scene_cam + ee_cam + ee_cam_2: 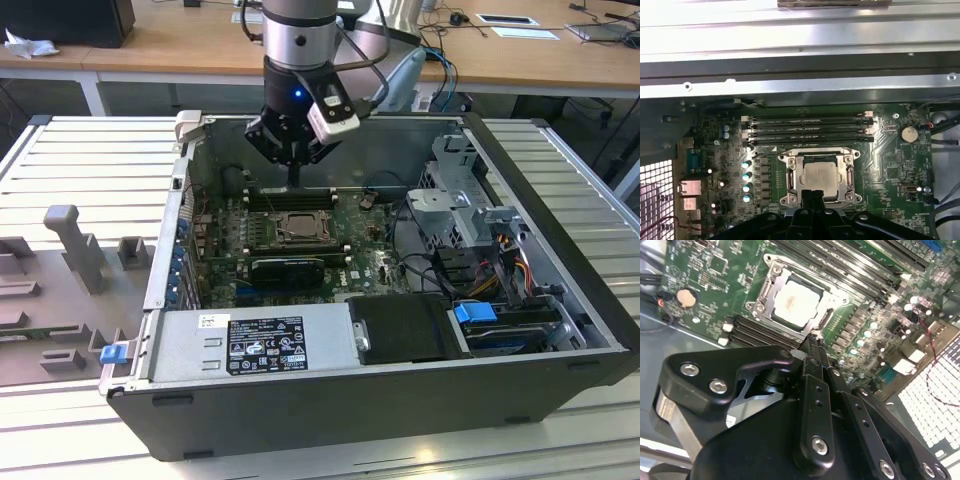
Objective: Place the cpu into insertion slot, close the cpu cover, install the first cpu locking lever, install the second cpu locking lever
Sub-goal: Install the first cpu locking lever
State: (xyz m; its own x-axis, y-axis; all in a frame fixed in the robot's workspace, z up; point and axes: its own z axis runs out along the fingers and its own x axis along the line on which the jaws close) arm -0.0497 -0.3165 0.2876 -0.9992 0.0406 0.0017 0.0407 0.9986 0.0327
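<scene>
The cpu (818, 176) is seated under the lowered cpu cover (791, 175); the gripper (812, 342) is held above, pinched together and empty, probably for lever pushing

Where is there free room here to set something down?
Free: the ribbed table on the exterior view's right of the computer case. Crowded: grey fixtures on that view's left; inside the case, cables and the gripper by the cpu.
</scene>
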